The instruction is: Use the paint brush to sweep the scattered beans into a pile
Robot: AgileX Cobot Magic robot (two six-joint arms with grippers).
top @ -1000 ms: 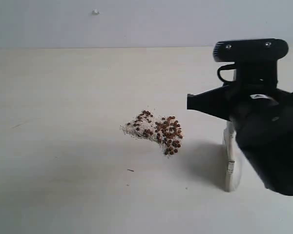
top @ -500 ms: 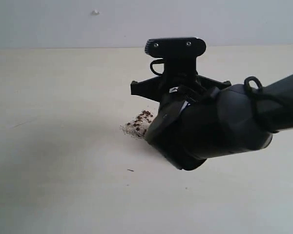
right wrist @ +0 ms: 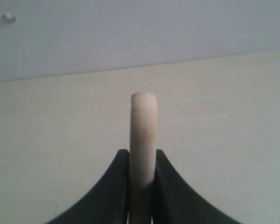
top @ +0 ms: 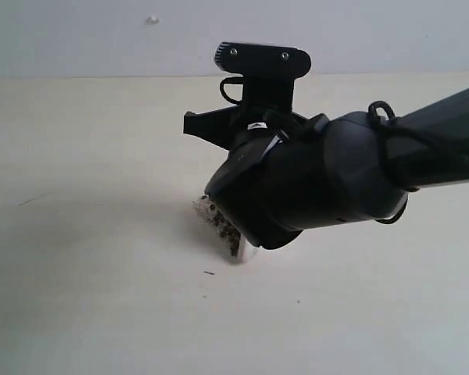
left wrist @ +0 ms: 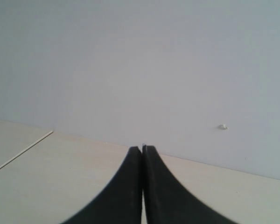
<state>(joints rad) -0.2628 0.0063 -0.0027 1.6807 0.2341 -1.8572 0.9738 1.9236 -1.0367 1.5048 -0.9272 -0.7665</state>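
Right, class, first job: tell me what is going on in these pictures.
The right gripper is shut on the handle of the paint brush and hangs low over the beans on the table, hiding most of them. The left gripper is shut on nothing, facing the wall.

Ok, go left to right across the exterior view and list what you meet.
Faint dark scratch → small white speck high up → beans → right arm, whose bulk covers part of them.
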